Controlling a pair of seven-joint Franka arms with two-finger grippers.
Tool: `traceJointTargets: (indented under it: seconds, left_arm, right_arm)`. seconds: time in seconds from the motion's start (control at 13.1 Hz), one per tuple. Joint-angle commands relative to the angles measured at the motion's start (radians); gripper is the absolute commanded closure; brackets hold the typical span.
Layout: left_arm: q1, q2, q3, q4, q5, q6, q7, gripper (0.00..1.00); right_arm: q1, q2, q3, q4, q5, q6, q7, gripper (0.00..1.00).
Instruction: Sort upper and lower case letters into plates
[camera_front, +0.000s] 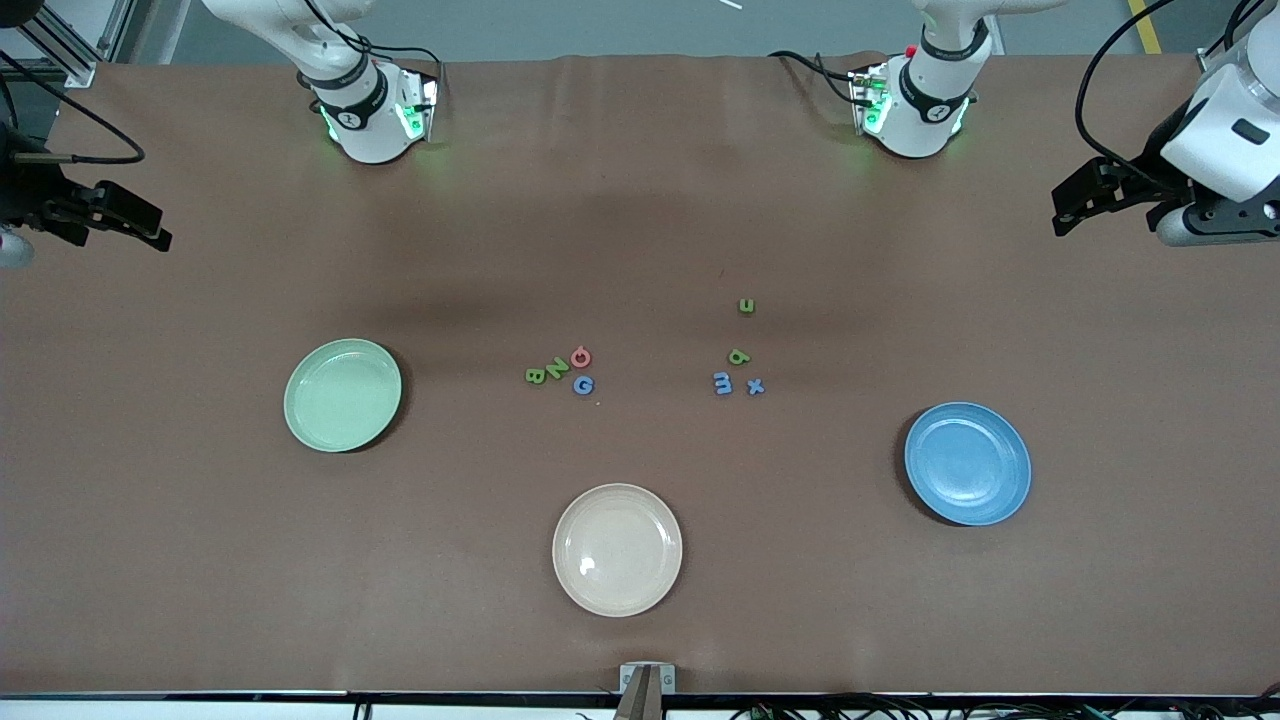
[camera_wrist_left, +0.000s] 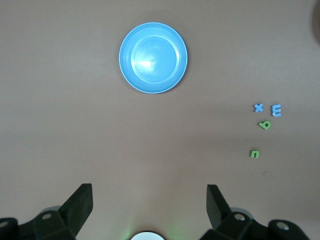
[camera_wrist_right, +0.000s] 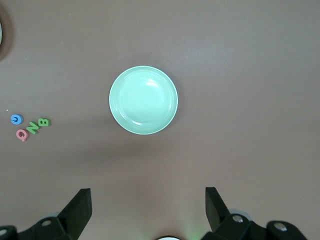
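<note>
Nearest the camera, on the worktop (camera_front: 200, 600): cream plate (camera_front: 617, 549), bare; no part in the sort, judging by the task.
Blue plate (camera_front: 967, 463): a little farther, toward the left arm's end; empty; near the small letters, so likely their target.
Mint plate (camera_front: 342, 394): farther again, toward the right arm's end; empty; near the capitals, so likely theirs.
Capitals: tight cluster between mint plate and worktop middle; G (camera_front: 583, 385) nearest, then B (camera_front: 535, 375), N (camera_front: 557, 368), red ring letter (camera_front: 580, 356); close enough that one pinch could nudge a neighbour.
Small letters: second cluster toward the left arm's end; m (camera_front: 722, 383) and x (camera_front: 755, 386) side by side, green b-like letter (camera_front: 738, 356) just farther, last green letter (camera_front: 746, 306) farther still and apart from the rest.
Grouping: already split by case, each group closest to one plate and one arm; probably laid out for one arm per group.
Left end effector (camera_wrist_left: 148, 212): raised over bare worktop at its own end, fingers wide apart, holding nothing; waiting.
Right end effector (camera_wrist_right: 147, 212): raised over bare worktop at its own end, fingers wide apart, holding nothing.
Progress: no letter in any plate yet; sort not begun, by the look of it.
</note>
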Motion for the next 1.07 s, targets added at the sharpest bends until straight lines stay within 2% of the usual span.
traceJointTargets:
  seconds: [0.0,0.15,0.31,0.54,0.61,0.84,0.99]
  left_arm:
    - [0.011,0.005,0.001,0.018,0.013,0.001,0.023,0.00]
    - [0.022,0.014,0.001,0.046,0.011,0.001,0.030,0.00]
    - [0.020,0.069,0.000,0.102,0.013,0.001,0.060,0.00]
    - [0.003,0.134,-0.017,0.092,-0.003,0.031,0.054,0.00]
    - [-0.007,0.151,-0.033,0.065,-0.003,0.078,0.053,0.00]
    - [-0.012,0.178,-0.092,-0.096,-0.004,0.314,0.008,0.00]
    - [-0.015,0.261,-0.146,-0.146,0.006,0.419,-0.085,0.00]
  right_arm:
    - [0.004,-0.033,-0.001,-0.040,0.014,0.024,-0.003,0.00]
    - [0.005,-0.033,-0.001,-0.040,0.014,0.035,-0.002,0.00]
    - [0.013,-0.033,0.000,-0.040,0.014,0.037,-0.004,0.00]
    - [0.013,-0.032,-0.001,-0.040,0.014,0.043,-0.007,0.00]
    - [0.013,-0.030,-0.001,-0.040,0.014,0.043,-0.007,0.00]
    - [0.013,-0.030,0.000,-0.040,0.014,0.049,-0.007,0.00]
    - [0.014,-0.029,-0.001,-0.040,0.020,0.050,-0.005,0.00]
